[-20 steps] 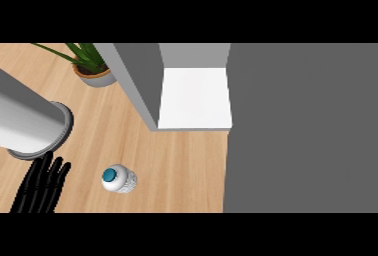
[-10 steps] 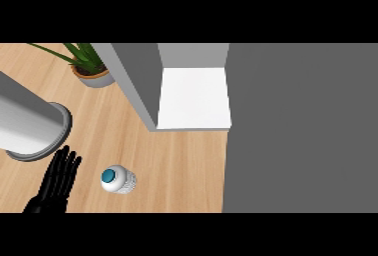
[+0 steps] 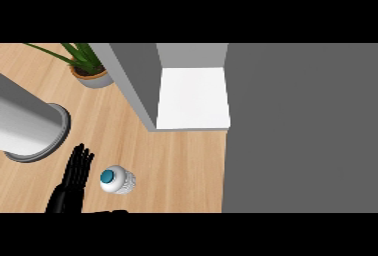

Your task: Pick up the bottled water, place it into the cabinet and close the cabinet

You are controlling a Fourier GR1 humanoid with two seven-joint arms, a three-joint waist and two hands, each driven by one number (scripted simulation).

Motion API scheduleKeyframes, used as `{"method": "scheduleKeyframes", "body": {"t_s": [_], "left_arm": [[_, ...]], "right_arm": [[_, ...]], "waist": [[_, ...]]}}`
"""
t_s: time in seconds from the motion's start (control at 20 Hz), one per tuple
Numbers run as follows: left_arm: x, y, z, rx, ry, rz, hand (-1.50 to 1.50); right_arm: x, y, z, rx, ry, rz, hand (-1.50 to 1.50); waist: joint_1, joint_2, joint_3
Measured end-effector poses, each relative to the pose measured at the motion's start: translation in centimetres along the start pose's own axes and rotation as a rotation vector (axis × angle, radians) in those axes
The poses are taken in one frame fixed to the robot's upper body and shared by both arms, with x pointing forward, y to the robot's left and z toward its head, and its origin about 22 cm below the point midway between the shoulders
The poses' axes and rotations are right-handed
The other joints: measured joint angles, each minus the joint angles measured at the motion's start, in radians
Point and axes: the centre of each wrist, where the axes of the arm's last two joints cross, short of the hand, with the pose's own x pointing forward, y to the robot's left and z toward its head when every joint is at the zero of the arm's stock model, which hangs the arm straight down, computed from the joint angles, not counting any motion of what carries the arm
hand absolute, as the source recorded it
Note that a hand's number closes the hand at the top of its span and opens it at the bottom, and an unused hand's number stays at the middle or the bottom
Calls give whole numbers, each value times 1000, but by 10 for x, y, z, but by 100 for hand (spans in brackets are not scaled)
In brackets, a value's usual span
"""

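On the wooden counter, the straight-fingered hand lies just beside the bottled water.

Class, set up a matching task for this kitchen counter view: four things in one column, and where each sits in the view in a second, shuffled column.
1. potted plant
2. bottled water
3. cabinet
4. robot hand

A. top centre, standing open
B. far lower left, fingers straight
C. upper left corner
D. lower left, just right of the fingers

Pairs: 1-C, 2-D, 3-A, 4-B
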Motion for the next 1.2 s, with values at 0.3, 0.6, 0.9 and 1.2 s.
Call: {"method": "scheduleKeyframes", "body": {"t_s": [0.3,0.6,0.9,1.2], "left_arm": [[-45,7,-4,33,10,-1,-150],[-76,4,-5,-32,39,83,-150],[-101,-6,-8,-88,54,160,-150],[-111,-11,-7,-45,7,223,150]], "right_arm": [[0,0,6,4,1,-5,-150],[1,1,11,13,11,-9,-150],[-1,2,15,4,15,-14,-150],[-1,-1,21,0,20,2,-150]], "waist": [[0,1,0],[0,2,-1],[-1,2,-1],[5,-5,16]]}}
